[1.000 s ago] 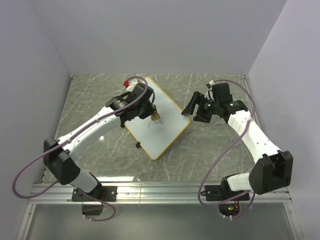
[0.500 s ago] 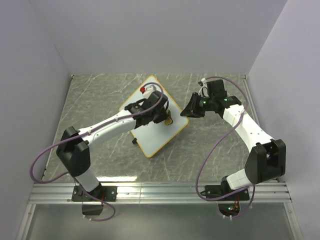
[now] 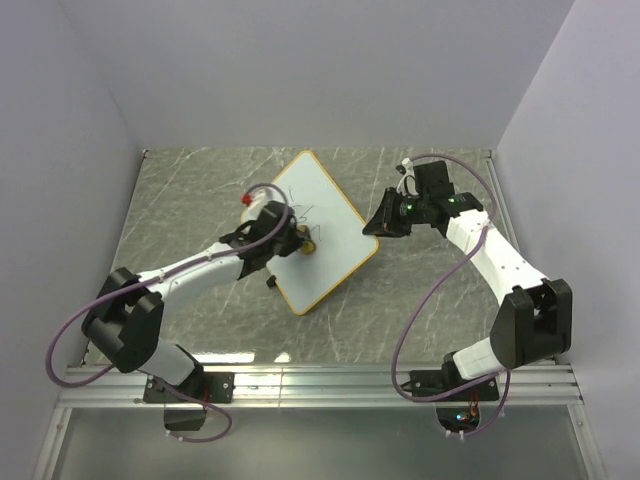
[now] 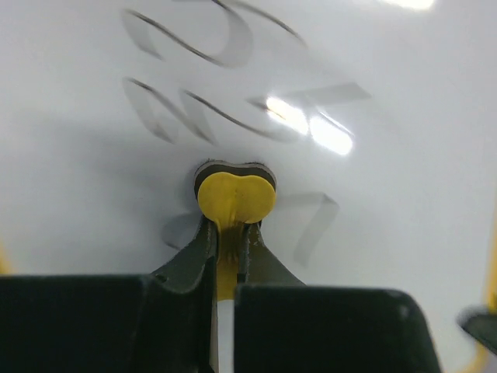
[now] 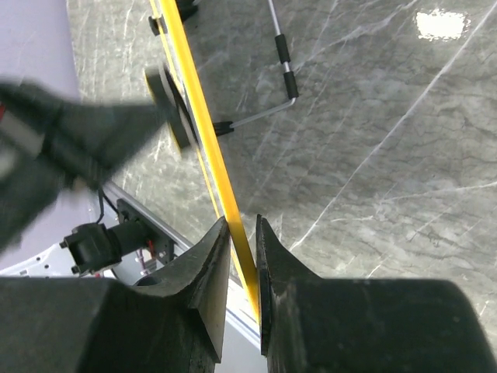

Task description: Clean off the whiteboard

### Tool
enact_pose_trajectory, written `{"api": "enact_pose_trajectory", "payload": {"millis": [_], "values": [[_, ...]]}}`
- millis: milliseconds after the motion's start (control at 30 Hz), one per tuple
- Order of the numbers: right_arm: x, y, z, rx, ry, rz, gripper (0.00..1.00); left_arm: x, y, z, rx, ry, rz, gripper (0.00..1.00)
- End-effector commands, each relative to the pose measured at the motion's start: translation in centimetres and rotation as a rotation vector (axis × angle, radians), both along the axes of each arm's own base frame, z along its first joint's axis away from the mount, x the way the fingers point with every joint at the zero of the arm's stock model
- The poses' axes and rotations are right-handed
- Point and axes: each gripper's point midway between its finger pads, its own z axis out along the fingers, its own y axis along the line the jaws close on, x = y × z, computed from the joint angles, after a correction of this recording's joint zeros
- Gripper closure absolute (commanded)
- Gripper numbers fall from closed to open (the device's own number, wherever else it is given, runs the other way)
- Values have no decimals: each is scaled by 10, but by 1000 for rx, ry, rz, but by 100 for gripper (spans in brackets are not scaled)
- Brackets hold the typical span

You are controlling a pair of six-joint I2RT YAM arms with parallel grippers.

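**Erasure under way, strokes outstanding.** The whiteboard (image 3: pixel 335 215) stood tilted above the marbled surface (image 3: pixel 430 290), turned corner-on between the two arms. The left gripper (image 3: pixel 297 241) hung over the board's middle. Its jaws were pressed together on the stem of a small yellow eraser (image 4: pixel 235 196), and the eraser's pad met the white face. The right gripper (image 5: pixel 242 247) sat at the board's right corner, pinched onto the orange-yellow rim (image 5: pixel 194 101), apparently to steady the board against the rubbing.

On the board's far half, toward its left edge, several dark looping strokes (image 4: pixel 194 101) were visible in the left wrist view. A paler mark lay nearer the board's middle. The near half read as plain white from above, though that view was too coarse to rule out faint residue.

Judged from this, the task was incomplete. The tool was in hand and on the board and the board was braced, but the visible strokes had yet to be wiped.
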Motion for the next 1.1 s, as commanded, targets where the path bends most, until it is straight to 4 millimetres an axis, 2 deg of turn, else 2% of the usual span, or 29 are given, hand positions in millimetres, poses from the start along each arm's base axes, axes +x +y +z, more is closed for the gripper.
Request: {"api": "enact_pose_trajectory", "payload": {"millis": [0,100,133,200,267,367,400,467,500,567,600,700,733,833,900,933,967,1033,1067], "values": [[-6,-10,16,-37,-8,-37,100,18,73,-37,87,40,127,100],[-5,-10,19,-33,-10,-41,100,28,103,-48,128,55,147,100],[-4,-10,19,-34,-9,-45,100,29,107,-52,138,64,136,100],[-3,-9,18,-34,-6,-47,100,32,109,-56,145,74,127,100],[0,-10,19,-38,-9,-52,100,35,99,-49,116,55,84,100],[3,-9,21,-36,-9,-56,100,33,69,-32,44,25,8,100],[5,-9,22,-34,-14,-58,100,30,47,-18,19,1,-41,100],[5,-7,22,-31,-9,-60,100,26,19,-9,-7,-6,-99,100],[5,-7,22,-30,-12,-60,100,19,-10,10,-37,-32,-165,100],[5,-6,19,-30,-5,-62,100,12,-40,15,-72,-19,-218,100],[5,-7,18,-30,-5,-66,100,2,-65,29,-110,-36,-277,100],[3,-6,18,-29,-6,-66,100,-10,-96,40,-151,-41,-332,100],[3,-7,18,-29,-7,-69,100,-11,-99,41,-158,-39,-336,100],[0,-7,18,-29,-10,-69,100,-7,-88,30,-137,-16,-311,100],[-2,-8,18,-32,-13,-67,100,-4,-69,16,-123,6,-272,100],[-2,-9,19,-35,-16,-68,100,-2,-60,18,-123,-5,-250,100],[-3,-10,20,-37,-22,-68,100,2,-41,4,-103,23,-212,100],[-5,-11,19,-43,-21,-67,100,8,-16,-3,-81,36,-167,100],[-7,-11,19,-44,-21,-68,100,15,6,-16,-52,67,-125,100]]}}
